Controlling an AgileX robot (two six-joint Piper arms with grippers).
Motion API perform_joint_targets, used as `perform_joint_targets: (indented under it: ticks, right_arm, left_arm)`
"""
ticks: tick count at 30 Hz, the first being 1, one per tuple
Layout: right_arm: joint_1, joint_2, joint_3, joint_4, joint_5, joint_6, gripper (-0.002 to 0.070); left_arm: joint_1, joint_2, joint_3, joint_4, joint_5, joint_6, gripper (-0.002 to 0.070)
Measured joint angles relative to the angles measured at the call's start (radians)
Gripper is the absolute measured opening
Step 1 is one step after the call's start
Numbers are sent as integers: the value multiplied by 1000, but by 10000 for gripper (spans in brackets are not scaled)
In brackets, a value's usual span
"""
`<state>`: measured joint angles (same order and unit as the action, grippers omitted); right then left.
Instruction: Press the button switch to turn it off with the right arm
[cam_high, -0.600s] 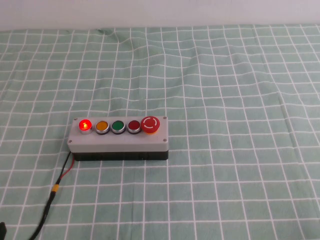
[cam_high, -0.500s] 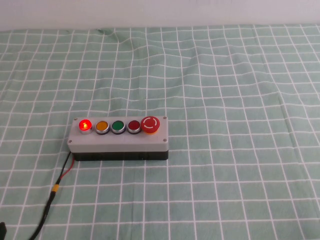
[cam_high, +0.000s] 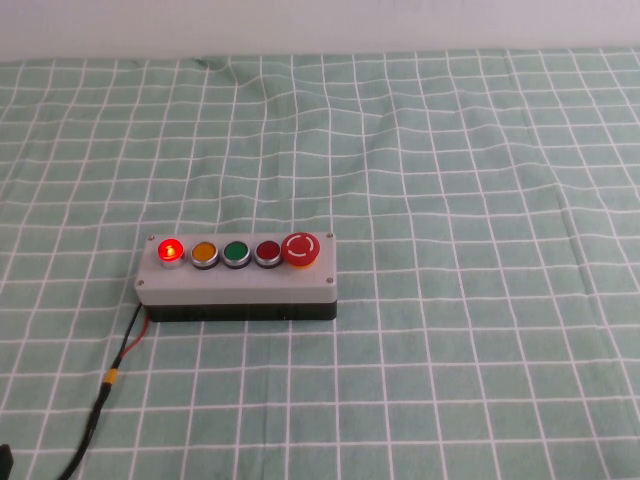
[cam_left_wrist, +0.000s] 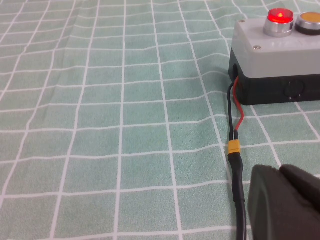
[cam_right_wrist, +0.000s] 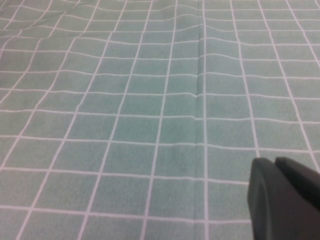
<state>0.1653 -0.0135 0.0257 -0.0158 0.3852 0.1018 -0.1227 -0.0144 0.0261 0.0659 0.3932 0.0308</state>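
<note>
The button switch (cam_high: 170, 250) is the small round bright-red push button at the left end of the grey box (cam_high: 240, 285), next to the orange button (cam_high: 204, 253). It glows lit. In the left wrist view it shows lit (cam_left_wrist: 280, 17) on the box's corner (cam_left_wrist: 280, 57). My left gripper (cam_left_wrist: 279, 171) is shut and empty, low over the cloth beside the box's cable. My right gripper (cam_right_wrist: 274, 163) is shut and empty over bare cloth, with the box out of its view. Only the tip of my left gripper shows in the high view, at the bottom-left corner.
The row also holds a green button (cam_high: 236, 252), a maroon button (cam_high: 267, 252) and a large red mushroom button (cam_high: 300, 248). A red-and-black cable (cam_high: 110, 380) runs from the box's left end toward the near edge. A green checked cloth (cam_high: 450, 330) covers the table.
</note>
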Motion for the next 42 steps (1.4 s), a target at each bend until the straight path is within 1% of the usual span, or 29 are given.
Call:
perform_joint_targets:
  ticks: [5,9,14,20,25,27,31,34,35,38,40,42]
  right_arm:
    - [0,0,0,0,-3,0,-16]
    - [0,0,0,2,-58,0,-16]
    - [0,0,0,2,-177,0,-16]
    - [0,0,0,2,-395,0,-16]
    - [0,0,0,2,-515,0,-16]
    - [0,0,0,2,-588,0,-16]
    - [0,0,0,21,-857,0,-16]
    - [0,0,-2,77,-1063,0,-16]
    - [0,0,-12,104,-1100,0,-16]
    - [0,0,-84,176,-1092,0,-16]
    - [0,0,-159,201,-1009,0,-16]
    - [0,0,-254,210,-876,0,-16]
  left_arm:
    - [0,0,0,0,0,0,-3]
    - [0,0,0,0,0,0,-3]
    - [0,0,0,0,0,0,-3]
    - [0,0,0,0,0,0,-3]
    - [0,0,0,0,0,0,-3]
    - [0,0,0,0,0,0,-3]
    - [0,0,0,0,0,0,-3]
    - [0,0,0,0,0,0,-3]
    - [0,0,0,0,0,0,-3]
    - [0,0,0,0,0,0,-3]
    - [0,0,0,0,0,0,-3]
    - [0,0,0,0,0,0,-3]
